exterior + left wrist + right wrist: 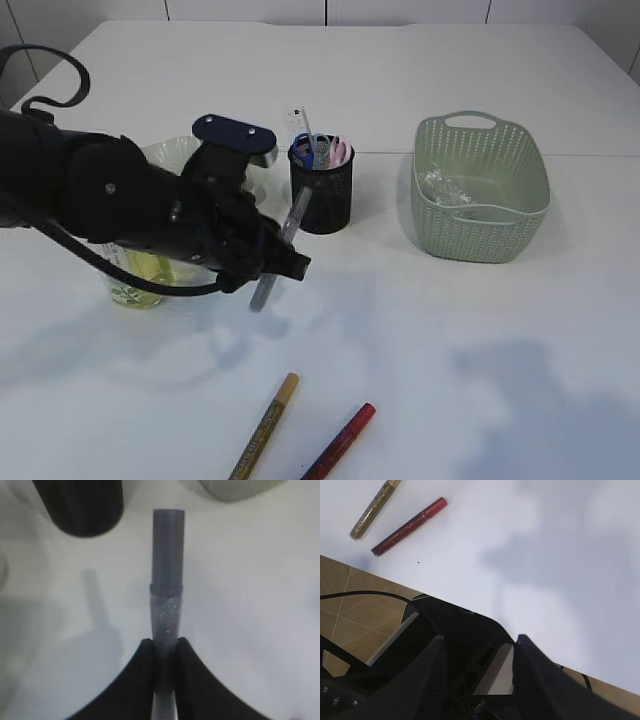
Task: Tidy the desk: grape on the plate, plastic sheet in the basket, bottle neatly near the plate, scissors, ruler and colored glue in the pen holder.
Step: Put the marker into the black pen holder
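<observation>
Left gripper (165, 647) clenched on silver glue pen (167, 580), tilted above desk centre just before pen holder (322, 195) (not yet lined up for drop-in). Right gripper (480, 650) parked empty, jaws apart, off near edge.

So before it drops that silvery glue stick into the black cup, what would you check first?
1. Grip: left gripper shut on the silver glue pen: ok.
2. Pen over the pen holder: not ok, it hangs beside and in front of it.
3. Room inside holder, with scissors and ruler in it: cannot tell.
4. Right gripper off the table edge, jaws open, empty: ok.
5. Gold glue pen and red glue pen lie on the table, clear of the path: ok.
</observation>
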